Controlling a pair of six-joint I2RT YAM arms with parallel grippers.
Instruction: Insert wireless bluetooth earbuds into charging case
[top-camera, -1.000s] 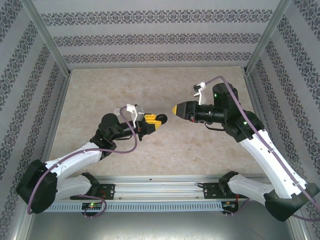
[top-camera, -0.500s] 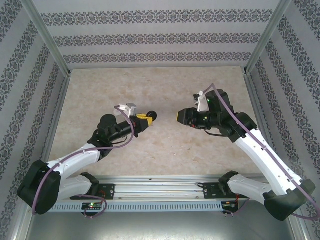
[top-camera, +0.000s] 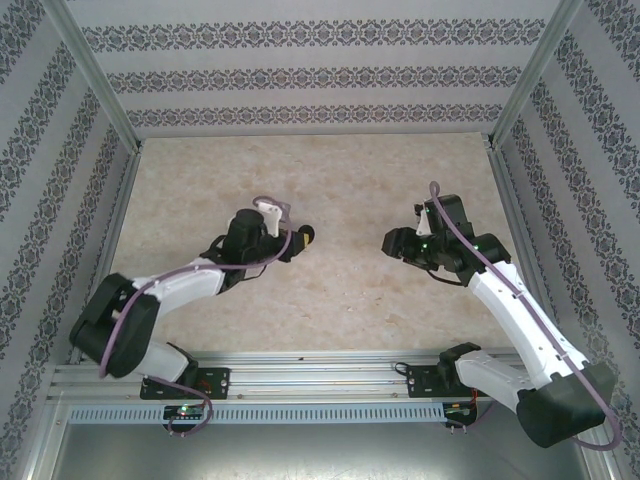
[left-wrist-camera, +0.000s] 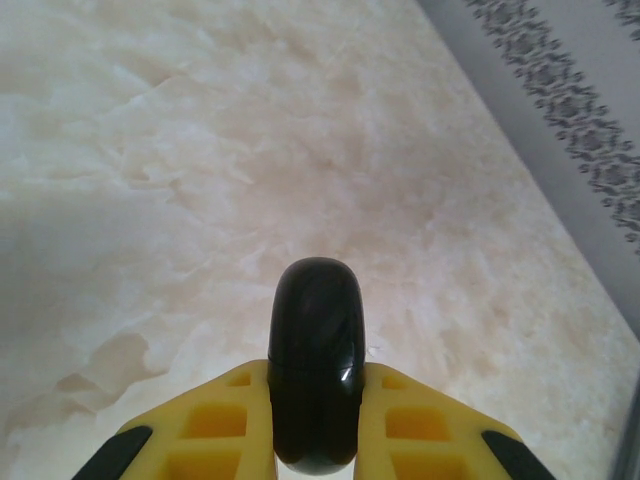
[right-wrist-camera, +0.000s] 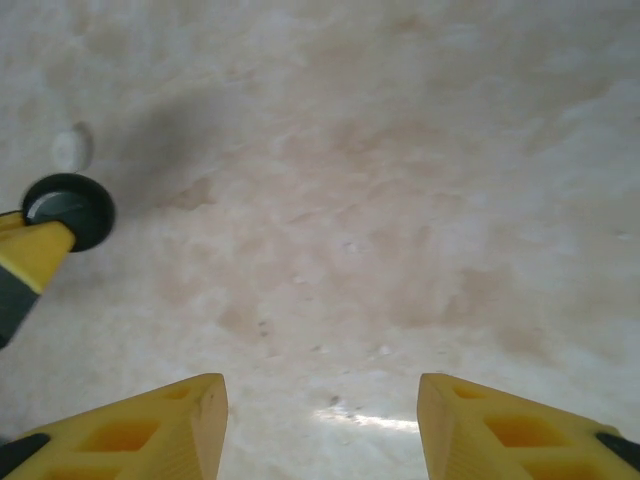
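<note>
**Grip on charging case (left-wrist-camera: 315, 350) by left gripper (left-wrist-camera: 317, 385), right gripper (right-wrist-camera: 322, 410) wide**

On my left wrist feed, the charging case is a black, glossy, rounded puck standing edge-on. The two yellow fingers (left-wrist-camera: 225, 415) press against its flat sides, one on each. About half of it sticks out past the fingertips. Its lower part sits down between the pads, so the jaws are narrow and clamped on it. Behind it I see the marbled table top (left-wrist-camera: 200, 150) and, at the far right, a strip of patterned wall (left-wrist-camera: 570, 110).

From the overhead camera, the left gripper (top-camera: 297, 240) points right, toward the middle of the table. The case (top-camera: 306, 236) shows as a small dark disc at its tip. The right gripper (top-camera: 386, 243) faces it from the other side, pointing left. The two tips are near each other but apart, with bare marble between them.

On my right wrist feed, the yellow fingers (right-wrist-camera: 170, 425) sit at the bottom corners with a broad stretch of table between them. Those jaws are wide and hold nothing. At the left edge of that feed the case shows face-on, a dark ring around a greyer centre, with one finger of the left gripper beside it. The case hangs well above the table.
</note>
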